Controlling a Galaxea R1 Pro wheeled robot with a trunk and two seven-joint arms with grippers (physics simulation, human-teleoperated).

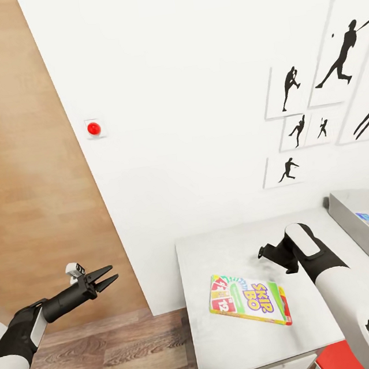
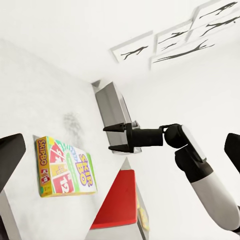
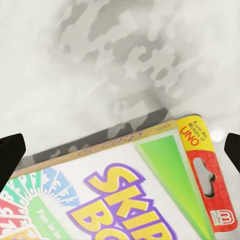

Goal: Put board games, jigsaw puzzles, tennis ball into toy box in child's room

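Now the yellow-green board game (image 1: 248,299) lies flat near the table's (image 1: 210,332) front edge, well apart from the toy box (image 1: 353,226) at the right corner. Looks like the pickup step: the right gripper (image 2: 114,137) hovers above it, jaws spread, holding nothing, and must drop onto an edge. Left gripper (image 1: 103,278) hangs idle, wide open, off the table.
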